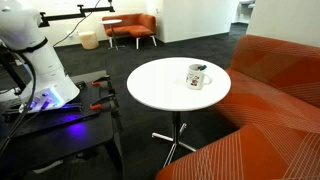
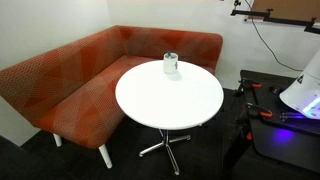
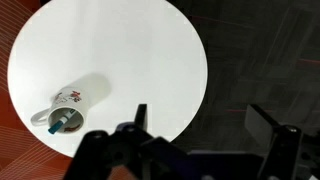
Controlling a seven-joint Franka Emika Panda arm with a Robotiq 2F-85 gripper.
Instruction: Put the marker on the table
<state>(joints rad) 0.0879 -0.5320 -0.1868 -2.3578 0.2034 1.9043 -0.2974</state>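
The marker (image 3: 57, 122) is not yet on the table top. It stands inside the white mug (image 3: 68, 105), its teal end showing at the mouth. In an exterior view the mug (image 1: 196, 76) sits upright near the round table's (image 1: 160, 85) rim on the side of the orange sofa (image 1: 280, 70). The gripper (image 3: 198, 112) hangs high over the table's opposite edge, jaws spread wide with nothing between them. In the wrist view the marker lies well off to the claw's left, so the next move probably calls for sideways travel, then a descent along the marker's near-upright axis
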